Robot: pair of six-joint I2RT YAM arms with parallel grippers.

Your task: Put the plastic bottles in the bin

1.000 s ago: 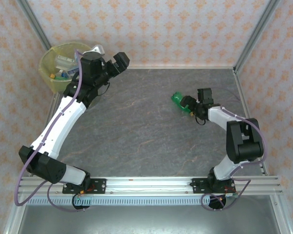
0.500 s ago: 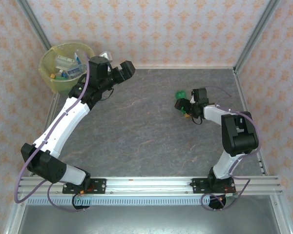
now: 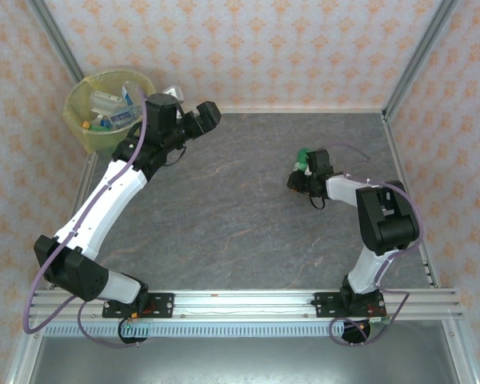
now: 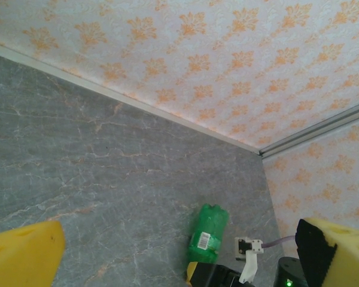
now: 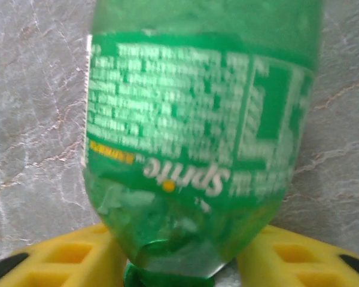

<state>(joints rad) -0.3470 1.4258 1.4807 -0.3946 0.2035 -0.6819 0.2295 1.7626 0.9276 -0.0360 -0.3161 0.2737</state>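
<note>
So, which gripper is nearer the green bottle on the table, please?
Right: the right gripper is closing on the green bottle at its neck; the left gripper hangs open far off, near the bin.

Overhead looks down; left wrist views the green bottle [image 4: 208, 221] across the table [image 4: 107, 179] — right wrist, close up.

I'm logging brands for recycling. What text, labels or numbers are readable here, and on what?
"Sprite": on the green bottle, upside down in the right wrist view.
Fine print above it: too blurred to read.
Barcode on that bottle, left wrist view: digits too small.
Labels on the bottles in the bin: too small.
</note>
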